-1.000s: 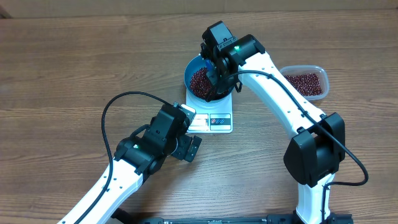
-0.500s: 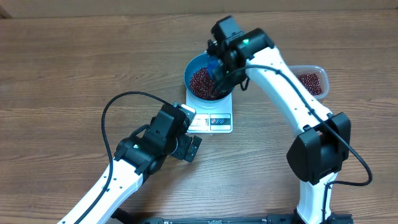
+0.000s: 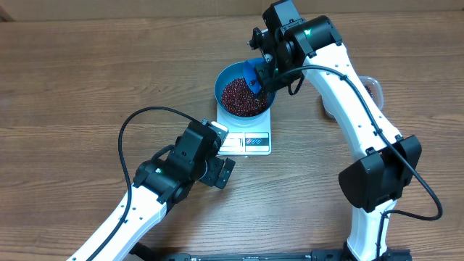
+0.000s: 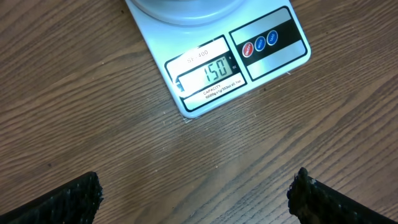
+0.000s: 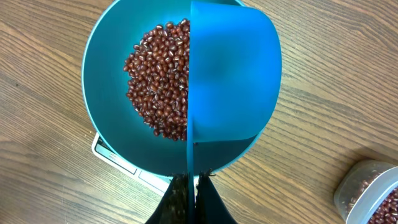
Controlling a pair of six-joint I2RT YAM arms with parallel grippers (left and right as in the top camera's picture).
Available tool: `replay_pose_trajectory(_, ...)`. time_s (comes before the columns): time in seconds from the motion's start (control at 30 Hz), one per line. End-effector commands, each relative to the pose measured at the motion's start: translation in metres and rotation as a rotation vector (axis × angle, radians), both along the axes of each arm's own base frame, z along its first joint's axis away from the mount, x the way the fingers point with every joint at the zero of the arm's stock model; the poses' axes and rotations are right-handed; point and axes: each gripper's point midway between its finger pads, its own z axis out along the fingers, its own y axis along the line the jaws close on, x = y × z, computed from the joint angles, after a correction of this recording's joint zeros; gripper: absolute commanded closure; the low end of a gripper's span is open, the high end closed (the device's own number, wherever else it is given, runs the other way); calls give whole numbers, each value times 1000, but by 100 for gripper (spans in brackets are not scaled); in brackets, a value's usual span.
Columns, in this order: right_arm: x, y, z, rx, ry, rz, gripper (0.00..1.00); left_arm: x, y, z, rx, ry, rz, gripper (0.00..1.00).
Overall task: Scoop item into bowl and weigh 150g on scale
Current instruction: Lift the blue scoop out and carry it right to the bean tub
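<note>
With the left tool [image 4: 193, 199] spread wide, only its view shows the scale [image 4: 205, 68] reading 150, while the right tool [image 5: 191, 183] clamps the scoop [image 5: 233, 74], which hides some beans [image 5: 158, 81].

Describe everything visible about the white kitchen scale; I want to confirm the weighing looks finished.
The flat white square plastic digital kitchen scale lies level on the brown wooden table. Its front edge carries a grey display reading 150, and beside it one red and two blue round buttons. The round deep blue bowl of small dark red-brown beans sits on its platform, hiding the rear part. Nothing else touches it.
</note>
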Motion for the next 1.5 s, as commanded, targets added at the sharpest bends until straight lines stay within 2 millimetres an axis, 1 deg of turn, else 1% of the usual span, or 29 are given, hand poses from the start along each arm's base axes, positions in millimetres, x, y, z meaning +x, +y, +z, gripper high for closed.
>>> replay_pose_trajectory(0.0,1,4,26,38,-58,5,96,5,-2,8,-12,-17,-8,0)
replay_pose_trajectory(0.17,-6,3,44,66,-82,11,96,5,-2,8,-12,-17,-8,0)
replay_pose_trajectory(0.3,-14,12,51,128,-59,34,96,5,-2,8,-11,-17,-8,0)
replay_pose_trajectory(0.4,-17,13,52,174,-31,42,96,5,-2,8,-12,-17,-8,0)
replay_pose_trajectory(0.5,-18,9,57,263,5,46,96,5,-2,8,-11,-17,-8,0)
replay_pose_trajectory(0.67,-18,-4,72,438,54,63,96,5,-2,8,-12,-17,-8,0)
replay_pose_trajectory(0.83,-12,-32,87,553,63,16,96,5,-2,8,-12,-17,-8,1)
replay_pose_trajectory(0.9,-9,-50,93,557,47,-25,96,5,-2,8,-12,-17,-8,1)
replay_pose_trajectory(1.0,-10,-67,100,553,23,-44,96,5,-2,8,-12,-17,-8,0)
replay_pose_trajectory(1.1,-8,-91,106,555,-1,-102,96,5,-2,8,-12,-17,-8,0)
replay_pose_trajectory(1.2,-7,-111,105,550,-2,-151,96,5,-2,8,-12,-17,-8,0)
replay_pose_trajectory(1.27,-6,-131,99,505,0,-204,96,5,-2,8,-12,-17,-8,1)
replay_pose_trajectory(1.4,-7,-166,83,364,13,-298,96,5,-2,8,-11,-17,-8,0)
replay_pose_trajectory(1.47,-7,-190,73,243,17,-395,96,5,-2,8,-12,-17,-8,0)
